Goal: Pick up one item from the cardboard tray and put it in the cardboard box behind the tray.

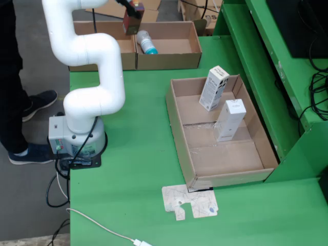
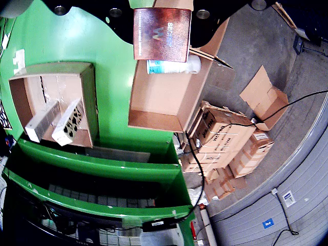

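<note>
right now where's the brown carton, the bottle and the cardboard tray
brown carton (image 2: 163,34): gripper view, on its printed front face
bottle (image 1: 146,42): still view, on its white body
cardboard tray (image 1: 180,134): still view, on its left wall

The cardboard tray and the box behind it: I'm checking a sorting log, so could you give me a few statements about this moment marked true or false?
1. Two white cartons stand in the cardboard tray. True.
2. The gripper is empty. False: it holds a reddish-brown box above the cardboard box.
3. A white bottle with a blue label lies in that cardboard box. True.
4. The reddish-brown box already rests on the floor of the cardboard box. False: the wrist view shows it up at the gripper, above the bottle.
5. The tray holds a bottle as well. False: only the two cartons are in it.
</note>
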Controlling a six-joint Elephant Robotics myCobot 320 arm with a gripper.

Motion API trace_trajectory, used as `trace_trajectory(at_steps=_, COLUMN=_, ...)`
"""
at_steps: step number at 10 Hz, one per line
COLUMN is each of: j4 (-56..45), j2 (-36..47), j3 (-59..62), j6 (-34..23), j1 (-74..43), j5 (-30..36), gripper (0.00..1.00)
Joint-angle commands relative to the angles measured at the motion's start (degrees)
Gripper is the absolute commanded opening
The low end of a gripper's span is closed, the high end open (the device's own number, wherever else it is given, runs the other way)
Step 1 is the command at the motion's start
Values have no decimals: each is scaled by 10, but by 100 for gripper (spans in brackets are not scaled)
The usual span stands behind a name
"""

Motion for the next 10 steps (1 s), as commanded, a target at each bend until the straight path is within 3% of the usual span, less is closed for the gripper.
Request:
trace_trajectory(at_steps=1, j4=10, j2=0, j3=12, j6=18, j1=-7, j5=2, gripper=0)
trace_trajectory(at_steps=10, j4=65, j2=-50, j3=12, j6=22, j1=-34, j5=24, gripper=0)
